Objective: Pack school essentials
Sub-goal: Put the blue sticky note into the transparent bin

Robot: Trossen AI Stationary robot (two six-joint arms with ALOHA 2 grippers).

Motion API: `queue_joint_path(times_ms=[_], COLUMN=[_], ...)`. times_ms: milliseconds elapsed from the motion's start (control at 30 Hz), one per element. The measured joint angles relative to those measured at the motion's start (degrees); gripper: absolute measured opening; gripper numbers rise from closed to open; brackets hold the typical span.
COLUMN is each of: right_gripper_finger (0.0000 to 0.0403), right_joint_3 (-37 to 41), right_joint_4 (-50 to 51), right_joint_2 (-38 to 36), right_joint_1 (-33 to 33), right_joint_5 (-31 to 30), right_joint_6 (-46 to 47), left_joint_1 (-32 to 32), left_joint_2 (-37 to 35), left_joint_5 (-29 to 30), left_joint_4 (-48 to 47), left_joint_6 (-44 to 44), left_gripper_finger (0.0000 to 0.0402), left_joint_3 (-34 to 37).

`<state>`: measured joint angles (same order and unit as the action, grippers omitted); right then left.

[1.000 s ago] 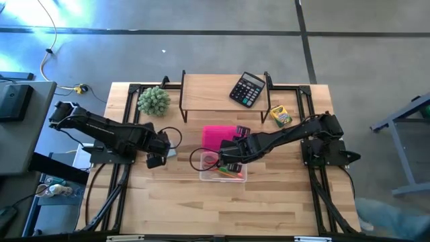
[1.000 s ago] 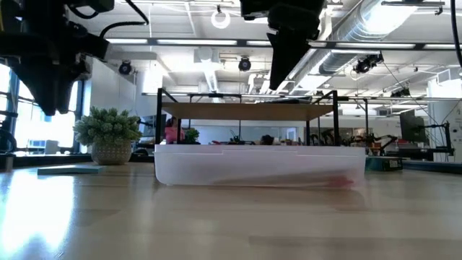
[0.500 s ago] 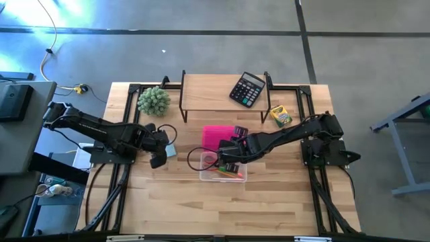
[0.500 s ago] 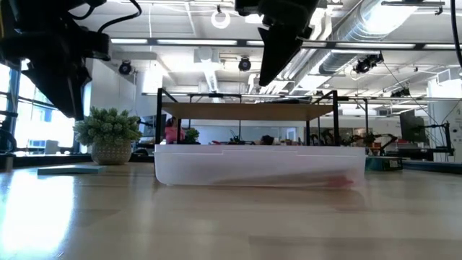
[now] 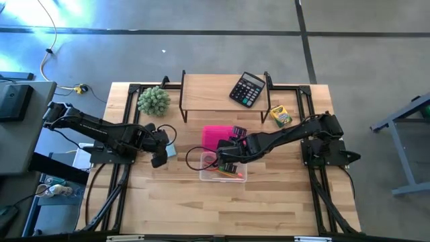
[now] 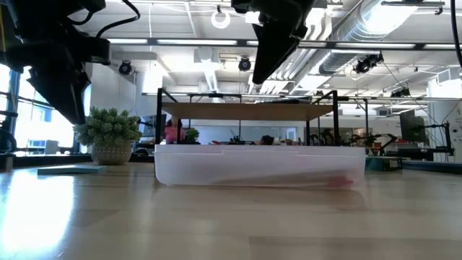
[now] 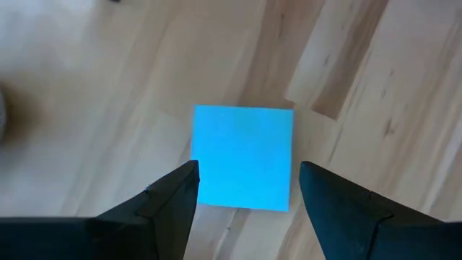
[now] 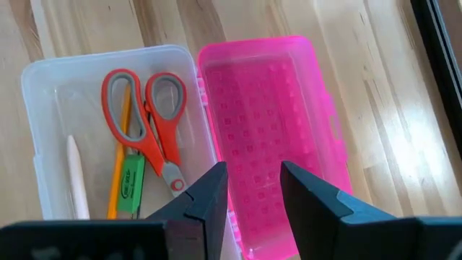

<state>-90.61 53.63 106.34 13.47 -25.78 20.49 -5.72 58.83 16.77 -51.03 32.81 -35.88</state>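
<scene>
The light-blue square notepad [image 7: 244, 157] lies flat on the table, left of the clear box; it also shows in the high view [image 5: 171, 150]. My left gripper [image 7: 245, 189] hangs above it, open, one finger on either side, touching nothing; in the low view [image 6: 74, 115] it is well off the table. The clear box [image 8: 43, 108] holds red-handled scissors [image 8: 148, 123], a pencil [image 8: 121, 155] and a small green piece [image 8: 132, 184]. My right gripper [image 8: 254, 189] is open and empty above the box and its pink lid [image 8: 271, 137]. The crayon box [image 5: 280, 115] lies at the far right.
A wooden shelf [image 5: 222, 91] stands at the table's far side with a black calculator [image 5: 247, 89] on it. A fuzzy green plant ball [image 5: 154, 99] sits at the far left. The table's near half is bare wood [image 5: 222, 208].
My left gripper has gone toward the table's right, over the notepad, and a little down. My right gripper has drifted toward the table's left above the clear box. The objects have stayed where they were.
</scene>
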Motion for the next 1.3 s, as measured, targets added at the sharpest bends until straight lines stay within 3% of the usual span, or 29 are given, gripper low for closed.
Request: queue_joint_path(times_ms=[767, 1033, 1300], right_gripper_finger=[0.0122, 0.0122, 0.0122], right_joint_3=[0.0, 0.0, 0.0], right_joint_4=[-1.5, -1.6, -1.6], right_joint_2=[0.0, 0.0, 0.0], right_joint_1=[0.0, 0.0, 0.0], right_joint_5=[0.0, 0.0, 0.0], right_joint_6=[0.0, 0.0, 0.0], left_joint_1=[7.5, 8.1, 8.1], left_joint_2=[0.0, 0.0, 0.7], left_joint_5=[-1.6, -2.3, 0.6], left_joint_4=[-0.1, 0.2, 3.1], left_joint_6=[-8.0, -6.0, -1.9], left_gripper_finger=[0.0229, 0.0229, 0.0229], left_joint_3=[0.0, 0.0, 0.0])
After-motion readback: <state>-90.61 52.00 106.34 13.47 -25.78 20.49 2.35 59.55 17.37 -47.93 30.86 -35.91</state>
